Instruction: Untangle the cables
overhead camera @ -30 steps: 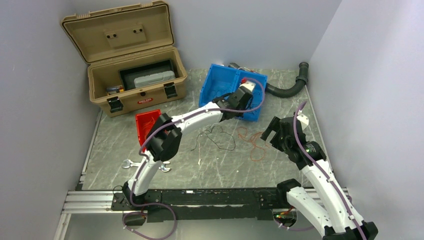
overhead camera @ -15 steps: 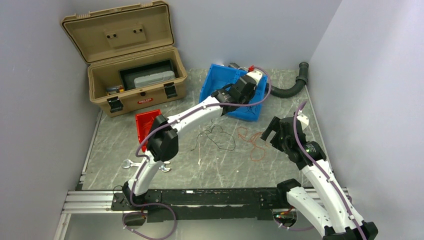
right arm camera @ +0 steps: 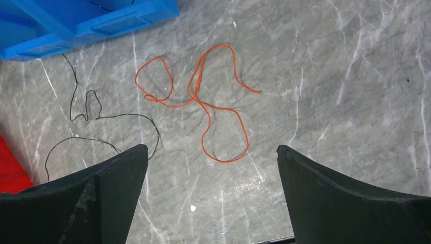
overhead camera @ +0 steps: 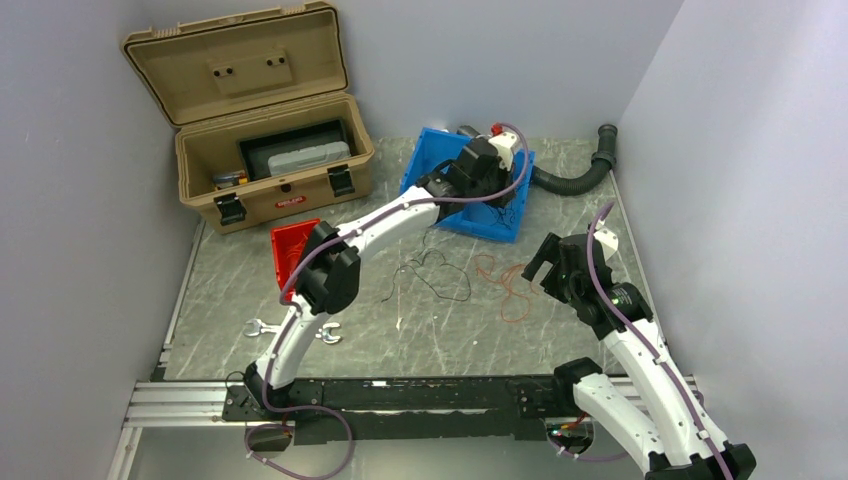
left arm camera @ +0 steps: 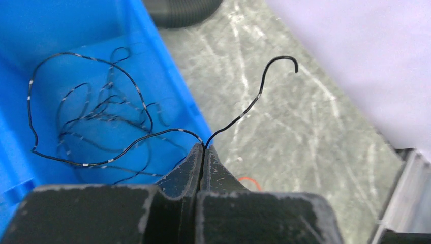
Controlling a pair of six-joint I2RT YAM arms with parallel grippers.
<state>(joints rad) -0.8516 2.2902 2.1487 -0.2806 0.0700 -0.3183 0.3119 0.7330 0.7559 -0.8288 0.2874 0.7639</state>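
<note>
One black cable [left arm camera: 239, 117] is clamped in the left end effector [left arm camera: 204, 152], jaws together on it, above the rim of the blue bin [left arm camera: 51, 30]. Its long run loops back into the bin beside a finer black bunch [left arm camera: 101, 109]. Its short end curls free over the worktop [left arm camera: 305, 127]. An orange cable [right arm camera: 196, 96] and another black cable [right arm camera: 127, 115] lie loose on the worktop below the right end effector [right arm camera: 211, 148], jaws apart and empty.

Risk: further lifting may drag the bunch along and tighten knots. The thin cable may also slip from the grip.
</note>
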